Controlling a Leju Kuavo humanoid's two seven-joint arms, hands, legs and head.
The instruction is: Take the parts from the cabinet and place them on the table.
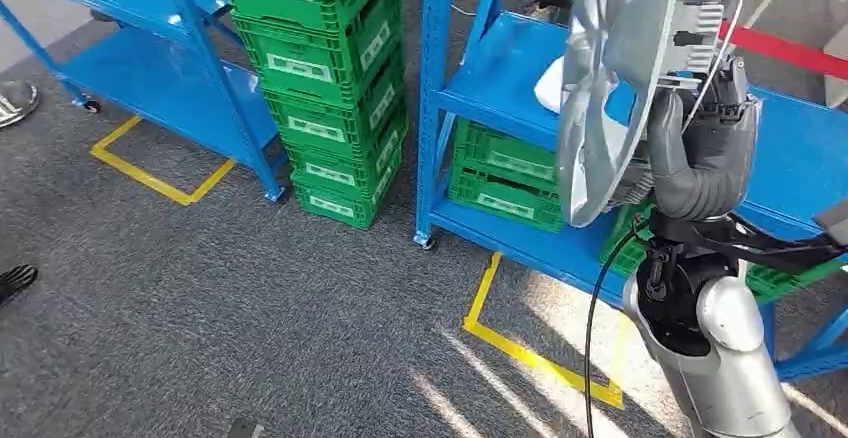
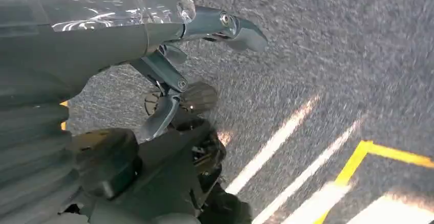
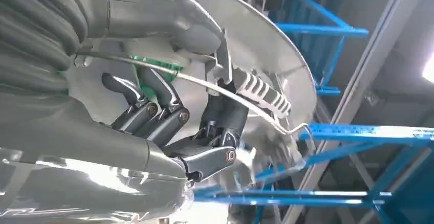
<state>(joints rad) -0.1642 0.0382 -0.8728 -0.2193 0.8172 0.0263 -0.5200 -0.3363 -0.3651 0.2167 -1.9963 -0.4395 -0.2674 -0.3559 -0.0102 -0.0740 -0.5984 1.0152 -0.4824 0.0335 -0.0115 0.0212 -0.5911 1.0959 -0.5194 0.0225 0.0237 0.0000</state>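
Fingers of right hand (image 1: 700, 158) grip silver fan part (image 1: 600, 108) before shelf (image 1: 500, 78) holding green crates (image 1: 505, 173); left hand (image 2: 169, 81) empty, fingers spread

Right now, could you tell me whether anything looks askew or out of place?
The stack of green crates on the floor stands straight. The right hand holds the fan part upright, and nothing looks spilled or broken.

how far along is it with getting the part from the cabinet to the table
Done: the fan part is off the blue shelving, lifted in front of it. In hand: the right hand grips the part upright. The left hand hangs over the carpet, holding nothing. Left: carrying it over and setting it down on the table.
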